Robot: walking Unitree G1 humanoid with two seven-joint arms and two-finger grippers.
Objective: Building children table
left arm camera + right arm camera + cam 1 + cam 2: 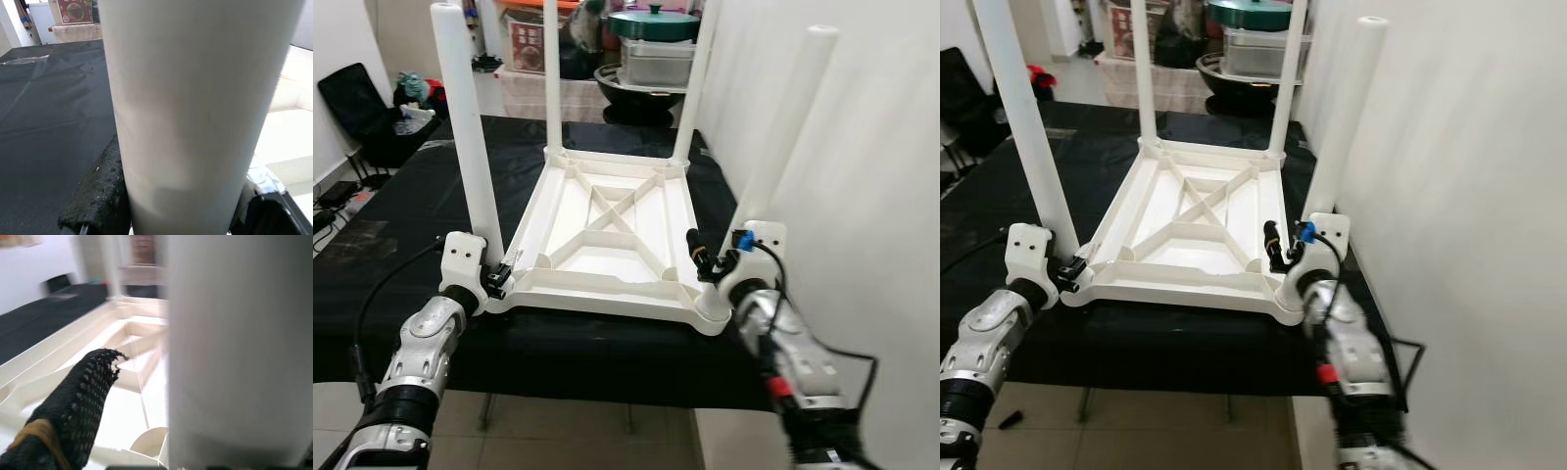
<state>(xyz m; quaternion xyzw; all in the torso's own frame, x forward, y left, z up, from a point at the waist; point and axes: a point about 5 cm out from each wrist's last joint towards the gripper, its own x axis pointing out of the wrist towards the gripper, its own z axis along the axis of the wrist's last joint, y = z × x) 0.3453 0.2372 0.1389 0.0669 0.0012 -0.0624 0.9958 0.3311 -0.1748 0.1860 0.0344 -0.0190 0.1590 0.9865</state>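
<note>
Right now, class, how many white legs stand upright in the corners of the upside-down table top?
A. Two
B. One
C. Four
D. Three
C. The inverted table top has a leg at each corner: near left leg at the left gripper, near right leg at the right gripper, plus far left leg and far right leg.

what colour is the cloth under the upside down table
Black, a plain black cloth; it shows best in the left eye view.
</note>
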